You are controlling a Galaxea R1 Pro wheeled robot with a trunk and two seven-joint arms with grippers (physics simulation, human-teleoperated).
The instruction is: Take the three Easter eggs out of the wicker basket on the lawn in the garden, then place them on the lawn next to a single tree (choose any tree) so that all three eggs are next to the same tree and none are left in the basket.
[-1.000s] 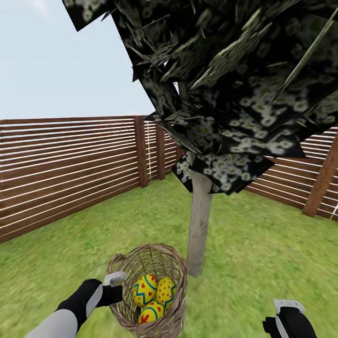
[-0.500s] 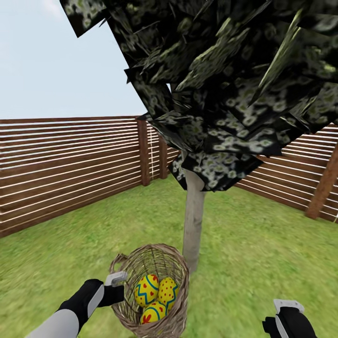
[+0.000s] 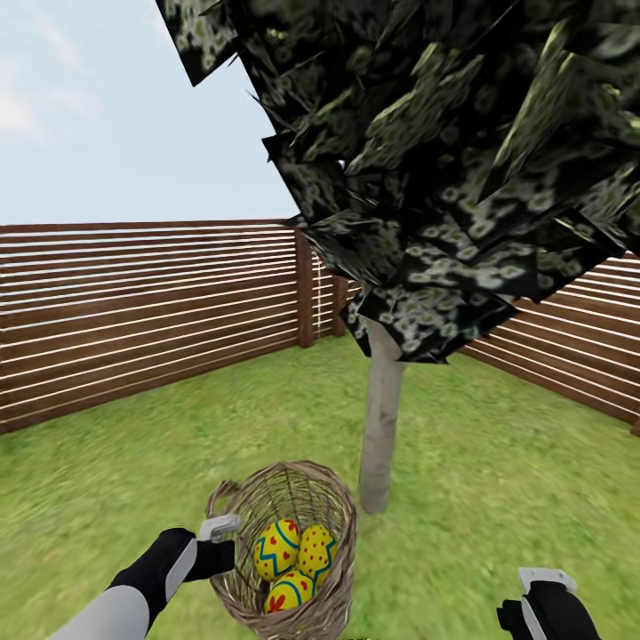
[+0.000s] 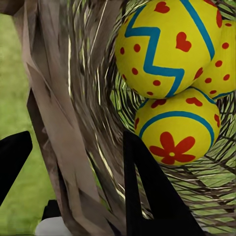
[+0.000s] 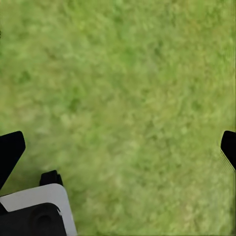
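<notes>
We counted three yellow Easter eggs (image 3: 293,564) with red and blue patterns, all inside one brown wicker basket (image 3: 331,507) beside the pale tree trunk (image 3: 380,427). Our left gripper (image 4: 78,172) clamped the basket's wall; our right gripper (image 5: 118,147) hung spread wide, empty, over green lawn (image 5: 123,88).

No readable text, label, brand, number or sign appears on anything in these views

A brown slatted wooden fence (image 3: 151,302) closes off the yard ahead of me, meeting a second run of fence (image 3: 569,356) at a corner post (image 3: 305,289). Above it lies a pale blue sky (image 3: 116,124) with faint cloud, under even daylight.
</notes>
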